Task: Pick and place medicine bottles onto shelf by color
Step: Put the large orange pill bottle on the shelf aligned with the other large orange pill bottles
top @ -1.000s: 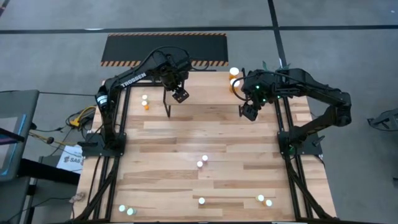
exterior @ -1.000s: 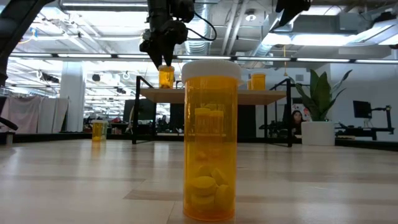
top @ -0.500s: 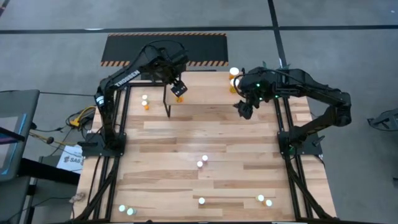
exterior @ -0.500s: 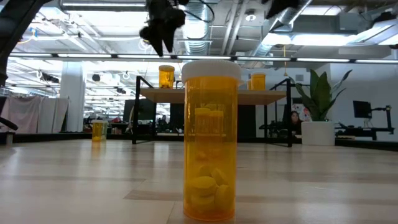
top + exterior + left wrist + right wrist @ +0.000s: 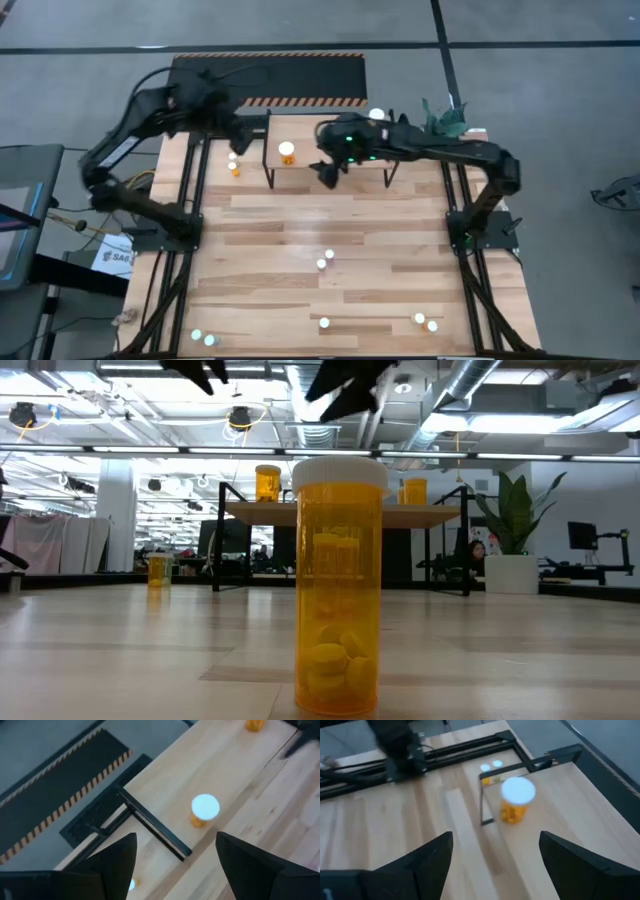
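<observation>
High view: my left gripper (image 5: 233,128) hangs with fingers apart over the far-left corner of the pale wooden plank table (image 5: 300,225), near 2 small white-capped orange bottles (image 5: 233,164). On the small light-wood shelf with black legs (image 5: 305,160) stand 3 white-capped orange medicine bottles (image 5: 287,152). My right gripper (image 5: 326,172) hovers beside them, jaws spread. Grey floor surrounds the table.

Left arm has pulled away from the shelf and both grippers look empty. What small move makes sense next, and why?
Probably send the open left gripper down toward the two small bottles on the table beside the shelf. They are the loose bottles nearest it. Three orange bottles already stand on the shelf, and the open right gripper hovers over the shelf's front edge.
</observation>
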Tool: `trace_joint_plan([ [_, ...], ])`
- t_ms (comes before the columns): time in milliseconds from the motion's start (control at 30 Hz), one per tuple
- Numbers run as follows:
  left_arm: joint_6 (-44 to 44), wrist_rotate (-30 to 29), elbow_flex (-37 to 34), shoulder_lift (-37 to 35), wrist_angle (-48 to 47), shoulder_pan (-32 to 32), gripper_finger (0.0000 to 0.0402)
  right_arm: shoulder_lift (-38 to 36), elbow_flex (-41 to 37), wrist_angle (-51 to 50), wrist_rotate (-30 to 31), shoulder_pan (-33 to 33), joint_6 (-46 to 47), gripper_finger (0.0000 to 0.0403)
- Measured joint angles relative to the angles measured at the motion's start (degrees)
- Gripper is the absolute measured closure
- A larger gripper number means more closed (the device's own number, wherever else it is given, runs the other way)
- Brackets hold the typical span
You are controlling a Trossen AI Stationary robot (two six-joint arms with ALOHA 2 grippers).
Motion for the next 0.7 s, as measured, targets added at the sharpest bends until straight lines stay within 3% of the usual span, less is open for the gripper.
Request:
trace_joint_plan([
  [300, -0.40, 2.55, -17.29, -13.44, 9.60, 0.05, 0.0143, 10.94, 11.45, -0.01, 0.13, -4.30, 0.68, 0.0070],
  [700, 5.39, 5.19, -22.28, -16.05, 11.42, 0.09, 0.0143, 20.02, 20.93, 0.37, 0.68, -4.10, -3.46, 0.0046],
])
